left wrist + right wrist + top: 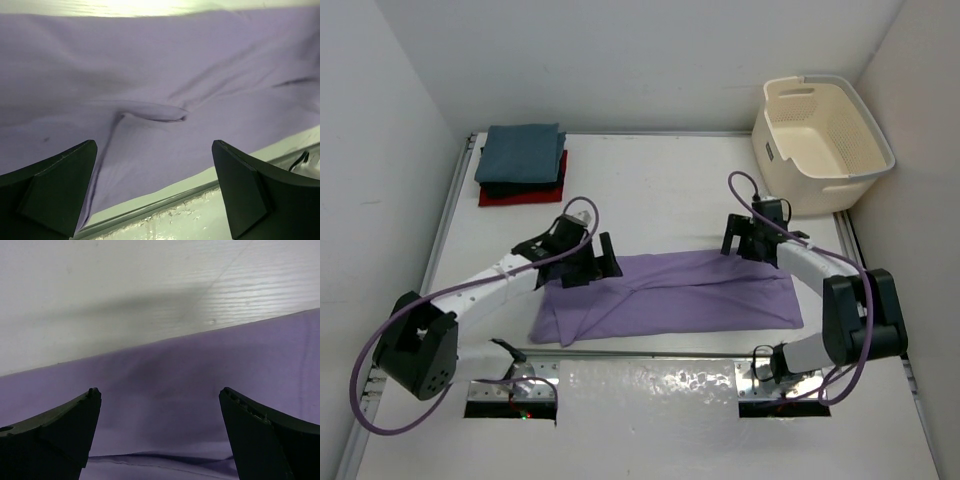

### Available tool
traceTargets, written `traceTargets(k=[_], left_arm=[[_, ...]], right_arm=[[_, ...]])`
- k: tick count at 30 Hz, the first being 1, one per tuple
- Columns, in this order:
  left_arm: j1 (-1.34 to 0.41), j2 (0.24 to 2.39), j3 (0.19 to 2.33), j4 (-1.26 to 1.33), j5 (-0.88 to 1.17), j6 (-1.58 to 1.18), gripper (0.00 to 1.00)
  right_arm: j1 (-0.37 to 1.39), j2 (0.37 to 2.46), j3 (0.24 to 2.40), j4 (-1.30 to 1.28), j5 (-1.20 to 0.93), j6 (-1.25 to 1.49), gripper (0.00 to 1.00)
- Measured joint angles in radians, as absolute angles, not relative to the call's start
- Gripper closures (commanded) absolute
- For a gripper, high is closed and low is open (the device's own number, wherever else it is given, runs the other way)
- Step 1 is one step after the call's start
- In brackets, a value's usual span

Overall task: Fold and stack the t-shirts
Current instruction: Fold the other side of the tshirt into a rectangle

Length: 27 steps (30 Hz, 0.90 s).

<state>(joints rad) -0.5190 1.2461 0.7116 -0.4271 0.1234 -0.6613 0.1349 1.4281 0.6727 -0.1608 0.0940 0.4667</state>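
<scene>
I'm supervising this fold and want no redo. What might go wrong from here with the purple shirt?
1. A loose crease lies under the open left gripper; it may pinch only the top layer of the lavender shirt, so the fold opens.
2. The shirt's near-left corner flares out, so the next fold may come out crooked.
3. The right gripper hangs near the shirt's far edge and may miss the cloth.

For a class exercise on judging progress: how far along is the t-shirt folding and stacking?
Done: teal-blue shirt, black shirt and red shirt lie folded in one stack, far left. In hand: the lavender shirt lies as a long band, left pincer and right pincer open over its far edge. Left: finish folding it, then stack it.
</scene>
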Motion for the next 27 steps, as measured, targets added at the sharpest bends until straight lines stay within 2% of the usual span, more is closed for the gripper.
traceTargets(k=[5,15,27], left_arm=[[-0.579,1.330,0.711,-0.371,0.149,-0.640,0.00],[-0.590,1.434,0.711,-0.363,0.142,-0.606,0.00],[-0.692,1.434,0.694,-0.390,0.254,-0.625,0.00]], right_arm=[[0.136,1.477,0.660,-0.140,0.035,0.472,0.01],[0.135,1.487,0.645,-0.133,0.015,0.475,0.01],[0.135,1.487,0.635,-0.132,0.025,0.475,0.01]])
